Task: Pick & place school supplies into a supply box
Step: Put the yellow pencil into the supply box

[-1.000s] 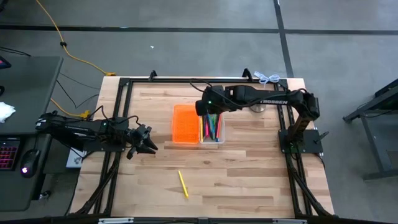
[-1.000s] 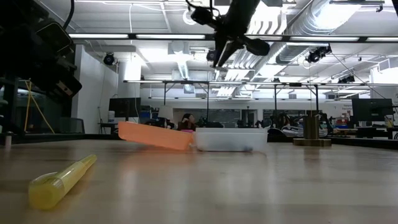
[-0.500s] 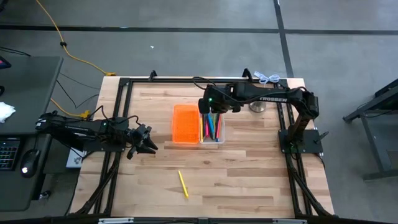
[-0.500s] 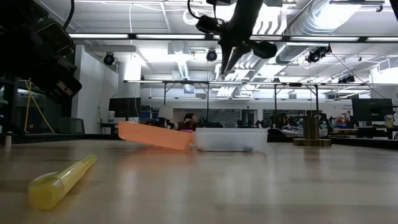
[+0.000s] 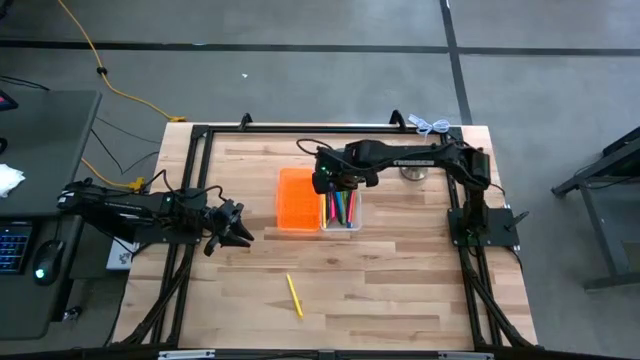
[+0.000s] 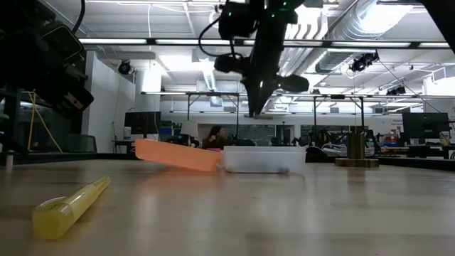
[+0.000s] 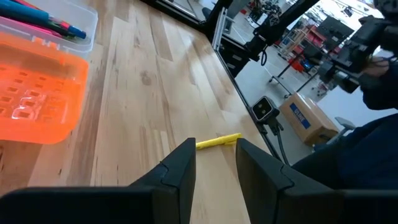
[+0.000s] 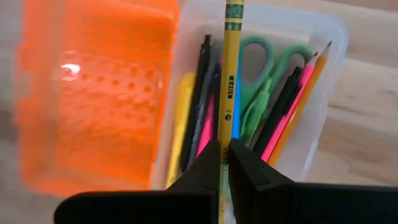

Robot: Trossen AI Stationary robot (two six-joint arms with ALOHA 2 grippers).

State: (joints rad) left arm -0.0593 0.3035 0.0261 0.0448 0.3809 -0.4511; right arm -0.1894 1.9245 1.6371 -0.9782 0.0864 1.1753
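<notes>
The supply box lies mid-table, with its orange half beside its clear tray. The tray holds several pens, pencils and green-handled scissors. My right gripper hovers above the tray, shut on a yellow pencil. In the low view the right gripper is well above the box. A yellow highlighter lies flat on the near part of the table. My left gripper waits open at the table's left, its fingers framing the highlighter from afar. My right gripper pinches the yellow pencil between its two fingers at a spot along the shaft. The pencil lies crosswise to the fingers, roughly level. Its green-banded end hangs over the clear tray, lifted clear of everything.
A silver bell-shaped metal object stands on the table just right of the box, also seen in the low view. A black frame borders the tabletop. Bare wood lies around the highlighter on the near half.
My right gripper has come down toward the clear tray with the pencil, and its wrist has swung a little toward the table's left. The left arm, the box and the highlighter have stayed put.
</notes>
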